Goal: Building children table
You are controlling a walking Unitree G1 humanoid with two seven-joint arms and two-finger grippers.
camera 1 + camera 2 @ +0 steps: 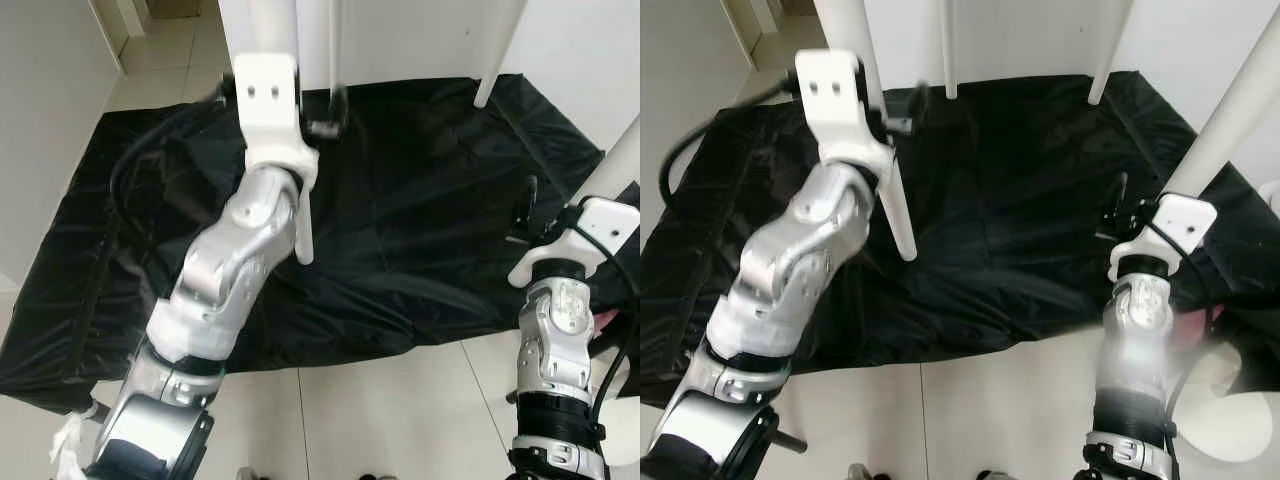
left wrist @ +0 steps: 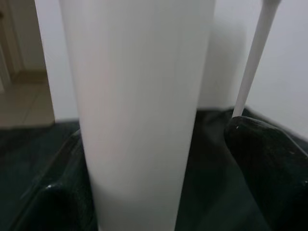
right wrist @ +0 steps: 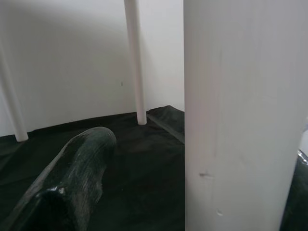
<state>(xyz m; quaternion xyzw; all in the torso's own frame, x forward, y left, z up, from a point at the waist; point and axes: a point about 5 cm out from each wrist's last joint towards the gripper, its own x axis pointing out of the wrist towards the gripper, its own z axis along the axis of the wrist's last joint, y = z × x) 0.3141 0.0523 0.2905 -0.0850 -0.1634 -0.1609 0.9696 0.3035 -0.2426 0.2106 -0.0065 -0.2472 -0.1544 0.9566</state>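
A white children's table stands on its legs on a black sheet [image 1: 420, 220]; I see its round white legs. My left gripper [image 1: 325, 115] is raised to the near left leg [image 1: 890, 200], whose foot rests on the sheet. In the left wrist view that leg [image 2: 139, 110] stands between the two black fingers [image 2: 264, 163], with a gap on one side. My right gripper [image 1: 528, 205] is at the near right leg [image 1: 620, 160]. In the right wrist view this leg [image 3: 240, 115] sits by one finger, and the other finger [image 3: 72, 183] stands well apart from it.
Two far legs [image 1: 335, 40] [image 1: 500, 50] stand at the back of the sheet, against a white wall. Pale floor tiles [image 1: 380, 410] lie in front of the sheet. A doorway opens at the far left. A white rounded object [image 1: 1240, 420] lies by my right side.
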